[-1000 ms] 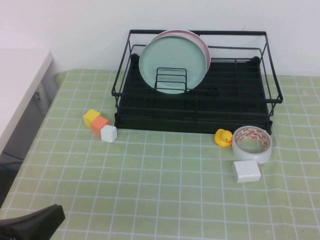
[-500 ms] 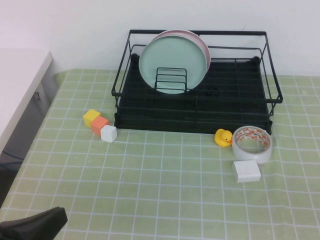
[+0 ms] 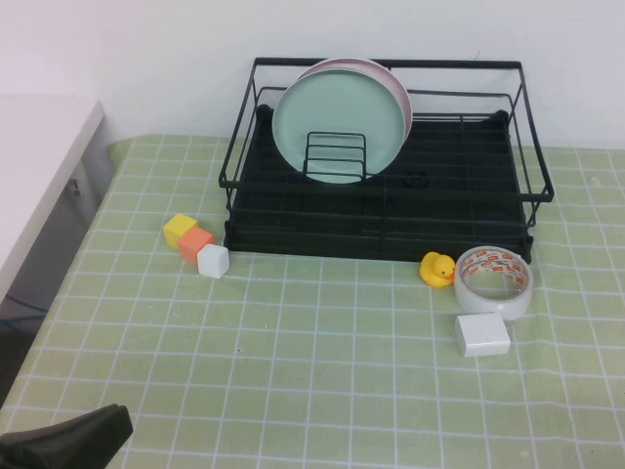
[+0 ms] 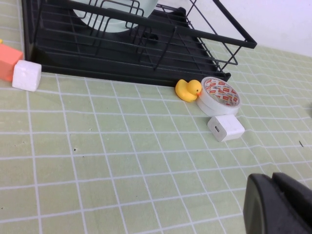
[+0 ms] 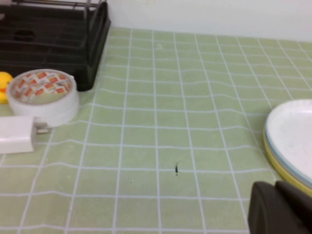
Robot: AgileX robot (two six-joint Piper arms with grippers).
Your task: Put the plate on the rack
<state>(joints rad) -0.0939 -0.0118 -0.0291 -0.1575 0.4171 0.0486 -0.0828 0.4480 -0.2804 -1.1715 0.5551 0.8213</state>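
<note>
Across the tabletop (image 3: 312, 391), with its green checked cloth, everything sits quiet. Biggest piece first: the rack (image 3: 386, 210) at the far side against the wall, and the plate (image 3: 337, 122) is standing upright in it, leaning on the small wire loops near the rack's left end, which is exactly what those loops are for. Right behind it, face to face, stands a pink plate (image 3: 395, 83) showing only its rim. By my reading the job looks done. Over on the robot's right, seen only from the right wrist, a stack of plates (image 5: 292, 141) lies flat, white on yellow. Next, a tape roll (image 3: 493, 280) just in front of the rack's right corner, with red printing round its core that is too small to read. Touching or nearly touching it, a white charger (image 3: 481, 335), then a yellow duck (image 3: 437, 269) beside the roll. On the left, three small blocks (image 3: 195, 244) cluster together: yellow, orange, white. Now the arms: the left pincer (image 4: 278, 204) hangs at the near left edge, well clear of everything, holding nothing I can see, and it is shut. The right pincer (image 5: 280, 207) sits near the stacked plates, and it is shut too.
</note>
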